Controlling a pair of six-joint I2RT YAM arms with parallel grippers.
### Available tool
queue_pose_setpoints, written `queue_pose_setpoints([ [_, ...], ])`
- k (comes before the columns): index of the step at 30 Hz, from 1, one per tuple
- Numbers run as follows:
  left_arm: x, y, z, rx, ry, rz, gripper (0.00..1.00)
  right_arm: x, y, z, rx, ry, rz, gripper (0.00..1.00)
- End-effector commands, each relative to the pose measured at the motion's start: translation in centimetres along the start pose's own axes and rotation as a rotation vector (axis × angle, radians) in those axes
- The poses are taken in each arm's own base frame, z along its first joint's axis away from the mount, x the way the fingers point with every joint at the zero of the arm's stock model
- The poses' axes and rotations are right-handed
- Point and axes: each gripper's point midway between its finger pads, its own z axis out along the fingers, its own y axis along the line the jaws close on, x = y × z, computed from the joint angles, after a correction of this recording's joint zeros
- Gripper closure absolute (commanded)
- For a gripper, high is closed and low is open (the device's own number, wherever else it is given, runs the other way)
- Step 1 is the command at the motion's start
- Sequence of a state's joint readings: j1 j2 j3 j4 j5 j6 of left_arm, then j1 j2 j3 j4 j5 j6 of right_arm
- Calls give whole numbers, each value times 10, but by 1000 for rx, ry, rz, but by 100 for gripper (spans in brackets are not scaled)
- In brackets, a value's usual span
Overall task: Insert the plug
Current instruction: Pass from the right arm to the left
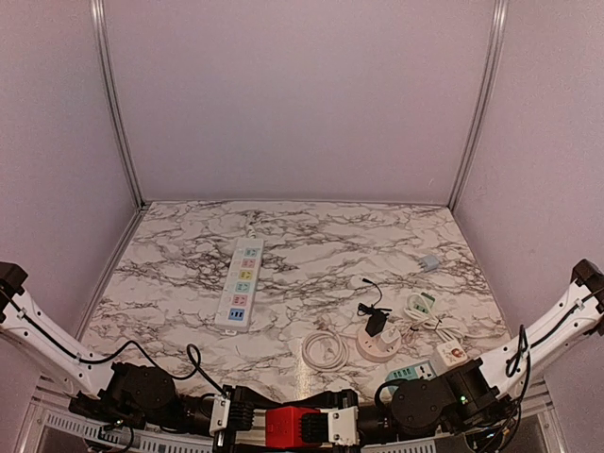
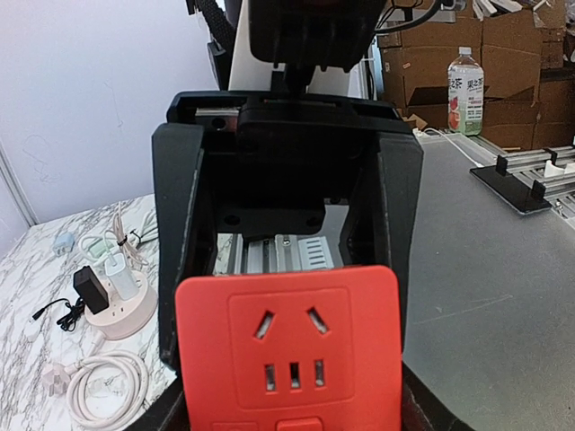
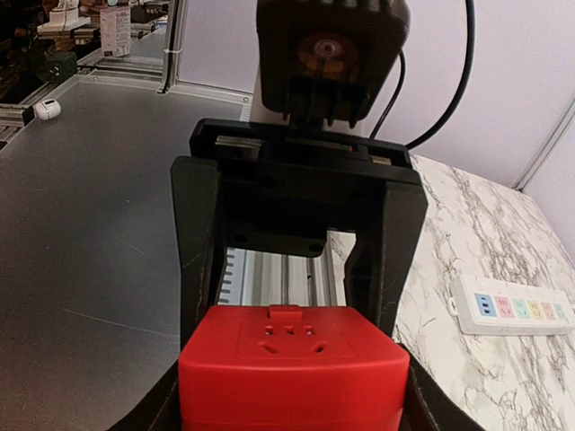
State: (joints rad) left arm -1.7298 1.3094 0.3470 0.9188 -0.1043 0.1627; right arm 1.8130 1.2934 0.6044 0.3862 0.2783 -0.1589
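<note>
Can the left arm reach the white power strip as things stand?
Probably not yet. The marble tabletop up to the long white power strip looks free, but the red socket cube sits between the fingers of the left tool, with the right tool on it too.

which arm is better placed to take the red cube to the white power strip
Left, probably. The red cube sits between both arms' jaws at the near edge, but the power strip lies left of centre, nearer the left arm. Chargers crowd the right side.

Red adapter point(image 2: 287, 350) matt plastic (likely); table point(image 1: 311, 236) glossy marble-look.
</note>
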Motion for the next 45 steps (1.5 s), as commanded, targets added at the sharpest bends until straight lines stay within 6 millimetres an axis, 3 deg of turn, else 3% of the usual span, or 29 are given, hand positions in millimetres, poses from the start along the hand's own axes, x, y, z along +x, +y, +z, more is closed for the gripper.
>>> queue_pose_setpoints([
  [1,-9,4,-1,-5,-26,-12,100,-48,-9,-9,26,-155,44,68],
  [6,-14,13,-7,-47,-55,-32,100,-45,-27,-11,124,-128,58,50],
  [9,-21,25,-16,-110,-90,-56,100,-44,-50,-22,248,-132,90,28],
  [13,-29,47,-37,-227,-164,-102,100,-52,-76,-51,360,-199,157,2],
  [18,-38,79,-81,-404,-303,-187,100,-46,-115,-91,549,-300,281,2],
  [21,-39,87,-96,-448,-334,-210,100,-33,-135,-92,613,-293,340,1],
  [26,-37,90,-97,-463,-327,-219,100,1,-171,-58,740,-137,422,1],
  [31,-35,97,-102,-515,-326,-232,100,13,-190,-18,783,-60,427,1],
  [45,-29,122,-157,-659,-450,-348,100,47,-235,98,641,-20,581,2],
])
